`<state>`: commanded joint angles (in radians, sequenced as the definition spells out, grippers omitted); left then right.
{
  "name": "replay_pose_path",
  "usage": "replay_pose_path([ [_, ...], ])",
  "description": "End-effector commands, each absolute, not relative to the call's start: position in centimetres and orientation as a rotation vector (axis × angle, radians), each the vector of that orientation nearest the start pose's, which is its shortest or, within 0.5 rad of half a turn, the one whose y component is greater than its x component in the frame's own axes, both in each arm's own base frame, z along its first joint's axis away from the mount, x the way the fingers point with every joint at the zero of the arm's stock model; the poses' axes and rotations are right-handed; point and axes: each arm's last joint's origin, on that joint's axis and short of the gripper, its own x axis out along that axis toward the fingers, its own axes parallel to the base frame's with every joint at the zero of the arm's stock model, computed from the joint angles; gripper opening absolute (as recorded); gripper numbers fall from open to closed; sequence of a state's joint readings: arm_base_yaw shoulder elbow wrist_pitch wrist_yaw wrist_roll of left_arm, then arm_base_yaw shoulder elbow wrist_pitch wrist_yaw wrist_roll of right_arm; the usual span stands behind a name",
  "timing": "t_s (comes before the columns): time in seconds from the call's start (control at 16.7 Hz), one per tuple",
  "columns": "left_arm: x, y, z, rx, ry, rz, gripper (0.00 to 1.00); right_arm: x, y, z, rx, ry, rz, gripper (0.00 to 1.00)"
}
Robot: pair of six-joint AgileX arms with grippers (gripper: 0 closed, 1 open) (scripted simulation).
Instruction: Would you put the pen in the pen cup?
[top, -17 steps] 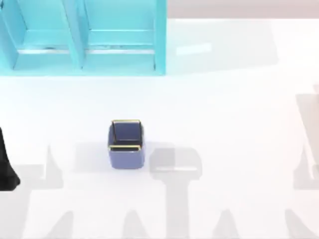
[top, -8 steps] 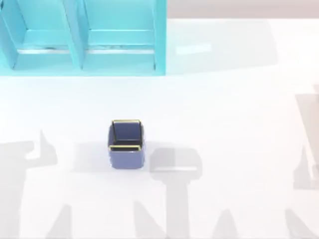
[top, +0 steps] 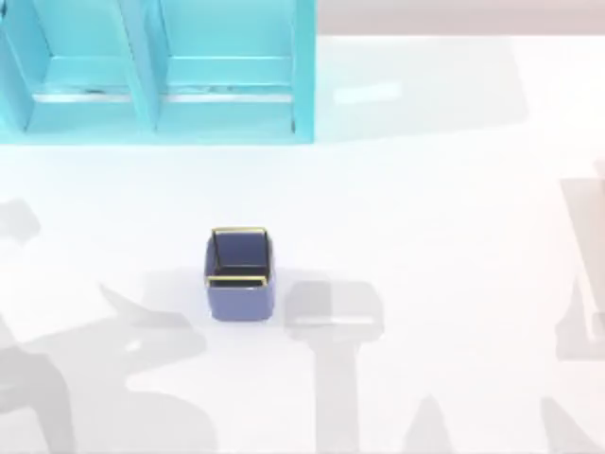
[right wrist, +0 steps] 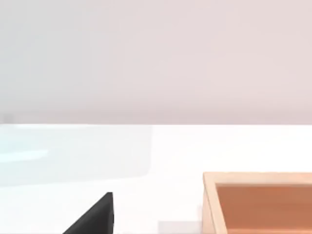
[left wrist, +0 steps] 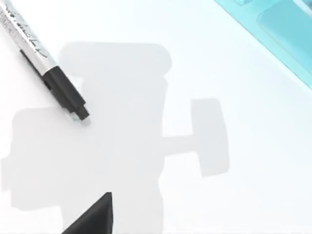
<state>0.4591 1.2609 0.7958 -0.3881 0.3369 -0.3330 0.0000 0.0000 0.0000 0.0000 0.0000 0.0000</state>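
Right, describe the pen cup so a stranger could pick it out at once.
Start at the big turquoise shelf unit at the top view's far left corner of the white table. Come toward the near edge from it: the pen cup stands alone there. It is small, square and dark blue, with a thin gold rim.

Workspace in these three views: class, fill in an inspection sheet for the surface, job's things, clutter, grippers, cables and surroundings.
Surface: white table, crossed by grey arm shadows.
Job's things: cup upright left of centre, nothing visible inside; pen lying flat on the table in the left wrist view, not yet in the cup.
Clutter: turquoise shelf at the far left; wooden box in the right wrist view.
Grippers: left gripper above the table by the pen; a dark fingertip shows. Right gripper near the box.
Cables: nothing seen.
Surroundings: plain pale wall.
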Motion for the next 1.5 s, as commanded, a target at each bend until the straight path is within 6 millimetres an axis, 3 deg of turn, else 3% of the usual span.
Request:
replay_pose_path([
  [0.24,27.0,17.0,18.7,-0.951,0.93,0.369,1.0,10.6,-0.1,16.0,0.0,0.0,0.0,1.0],
  [0.42,28.4,21.2,16.5,-1.125,0.97,0.431,1.0,10.6,-0.1,16.0,0.0,0.0,0.0,1.0],
  [0.6,28.9,24.0,15.0,-1.237,0.979,0.465,1.0,10.6,-0.1,16.0,0.0,0.0,0.0,1.0],
  [1.08,29.3,24.5,14.1,-1.261,0.981,0.471,1.0,10.6,-0.1,16.0,0.0,0.0,0.0,1.0],
  [1.5,33.8,23.0,7.3,-1.26,0.974,0.47,1.0,10.6,-0.1,16.0,0.0,0.0,0.0,1.0],
])
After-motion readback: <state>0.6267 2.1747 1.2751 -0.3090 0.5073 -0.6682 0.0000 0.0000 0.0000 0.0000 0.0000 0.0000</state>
